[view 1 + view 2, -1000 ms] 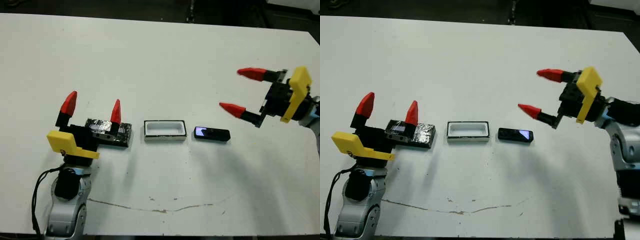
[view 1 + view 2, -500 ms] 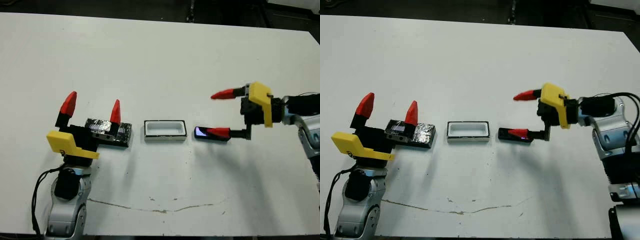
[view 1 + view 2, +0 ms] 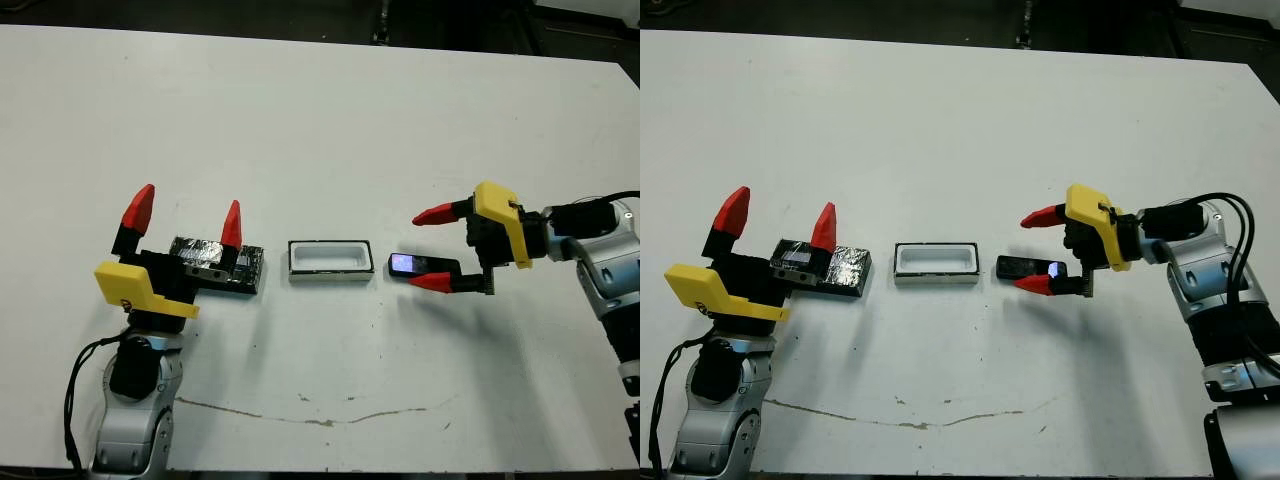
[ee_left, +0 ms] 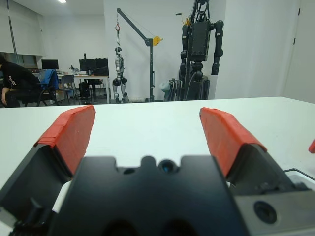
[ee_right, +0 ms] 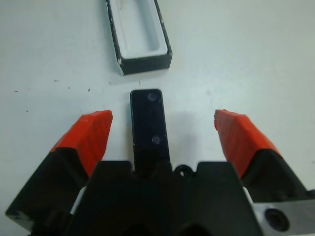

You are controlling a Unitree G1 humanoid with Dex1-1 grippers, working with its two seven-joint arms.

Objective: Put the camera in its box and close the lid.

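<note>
White table [image 3: 320, 110] carrying lid, box and camera in a row.
Resting by the speckled black rectangular lid [image 3: 245, 268], the left gripper [image 3: 185, 213] is gaping; the right gripper [image 3: 432, 249] is straddling, fingers apart, the slim black bar camera [image 5: 149, 125] lying beside the shallow white tray box [image 3: 330, 260]. Probably light, rigid, slick: pinching its long sides mid-length looks safest.

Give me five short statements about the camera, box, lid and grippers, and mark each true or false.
1. The camera lies inside the box. False: it lies on the table beside the box.
2. The right gripper is open, with the camera between its fingers. True.
3. The lid covers the box. False: it lies apart, by the left gripper.
4. The box is empty. True.
5. The left gripper is shut. False: open.
</note>
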